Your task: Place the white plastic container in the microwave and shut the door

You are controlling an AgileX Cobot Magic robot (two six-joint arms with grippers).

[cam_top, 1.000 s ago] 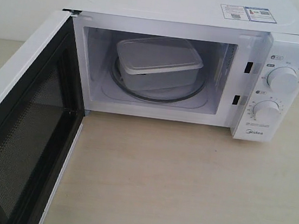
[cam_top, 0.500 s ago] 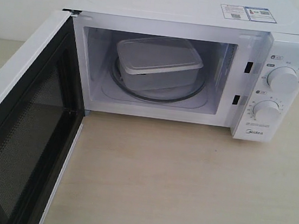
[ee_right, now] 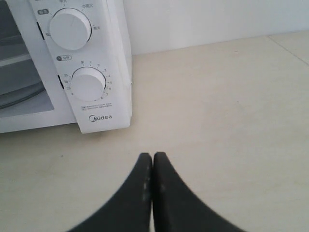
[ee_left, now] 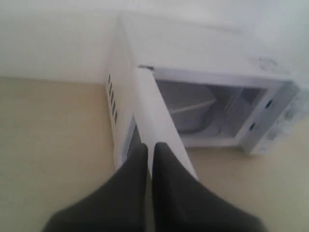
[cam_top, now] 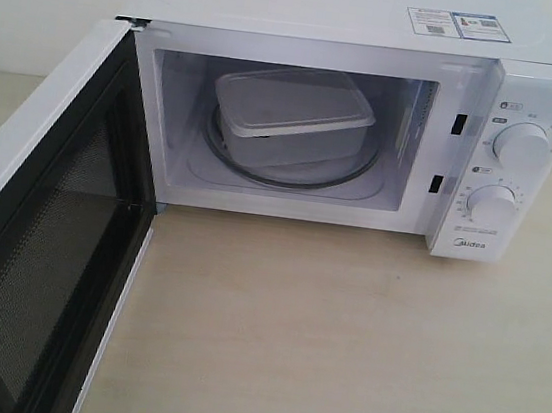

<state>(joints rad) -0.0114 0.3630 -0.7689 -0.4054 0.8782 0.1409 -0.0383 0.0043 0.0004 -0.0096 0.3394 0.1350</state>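
The white plastic container (cam_top: 292, 113) sits lid-on on the glass turntable inside the microwave (cam_top: 329, 17). The door (cam_top: 30, 237) stands swung wide open to the left, its black mesh inner face showing. Neither gripper shows in the exterior view. In the left wrist view my left gripper (ee_left: 150, 146) is shut and empty, its tips still short of the door's (ee_left: 159, 121) outer free edge; the container (ee_left: 190, 108) is visible in the cavity beyond. My right gripper (ee_right: 152, 155) is shut and empty above the table, a little in front of the microwave's control panel (ee_right: 111, 58).
The pale wooden table (cam_top: 341, 335) stretches out in front of the microwave. Two round dials (cam_top: 521, 146) sit on the right panel. A white wall stands behind the microwave.
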